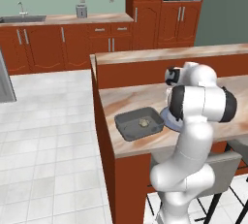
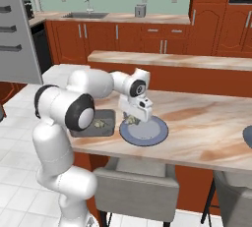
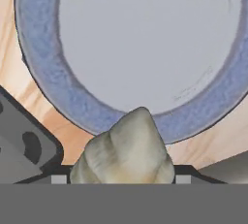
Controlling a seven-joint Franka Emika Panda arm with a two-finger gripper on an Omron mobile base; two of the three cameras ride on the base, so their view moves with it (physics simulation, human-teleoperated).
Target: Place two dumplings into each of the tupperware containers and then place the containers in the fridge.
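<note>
Tan, pleated dumpling (image 3: 123, 148) sits between the fingers of the gripper (image 2: 132, 119) — the jaws stand partly apart, closed onto its sides, as the hand view shows it pressed up close at the bottom of the picture. Gripper hangs low over the near-left rim of the round blue-grey plate (image 2: 152, 131) on the marble-patterned counter (image 2: 206, 123). Plate surface bare in the hand view, pale centre with a blue rim.

Second dumpling (image 1: 144, 121) lies inside the dark grey tupperware container (image 1: 127, 121), roughly mid-tray. Container rests on the counter just left of the plate, near the counter's left end — touching the plate or not, I cannot tell. In the right base view the arm's elbow covers part of the tray.

Fridge (image 2: 17, 29) stands well apart at the far left of the right base view, grey side and dark shelves showing. Reddish-brown cabinets (image 1: 43, 43) line the back wall under a sink (image 2: 86, 14).
</note>
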